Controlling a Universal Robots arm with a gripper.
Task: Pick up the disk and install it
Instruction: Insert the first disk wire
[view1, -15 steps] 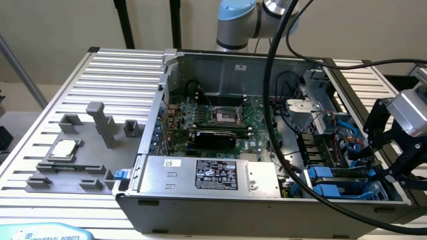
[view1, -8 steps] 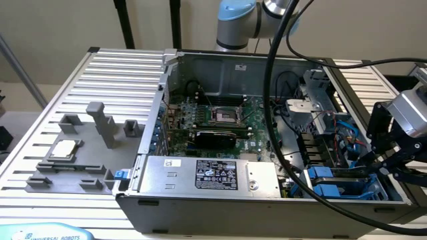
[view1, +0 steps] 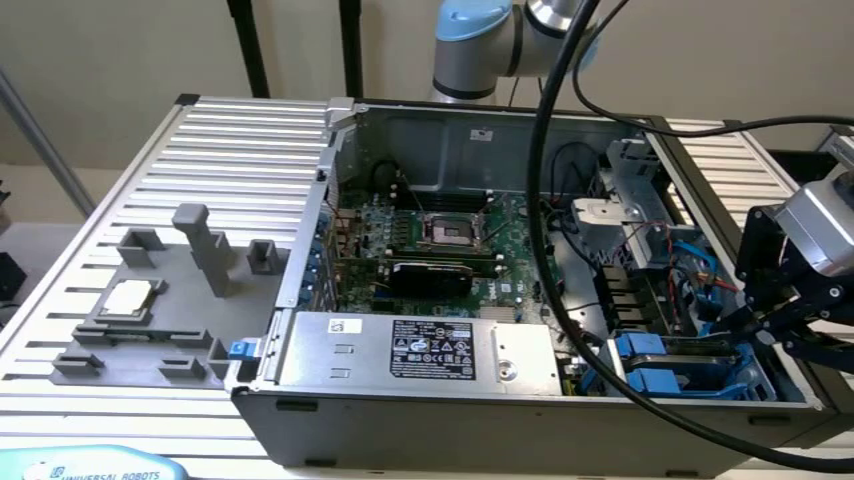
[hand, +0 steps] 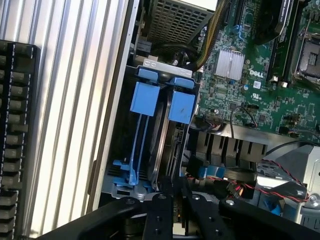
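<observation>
Disk (hand: 180, 107) edge-on, blue-framed, slim silver-grey side

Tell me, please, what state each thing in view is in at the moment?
computer case: open, side panel off.
disk: standing on edge in the drive bay.
gripper: at the disk's edge.
processor chip: lying flat on the grey fixture, outside the case.
power supply box: mounted inside the case.

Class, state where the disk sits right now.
On the exterior view's right, the disk stands on edge in the drive bay, beside a second blue carrier and the power-supply box.
</observation>
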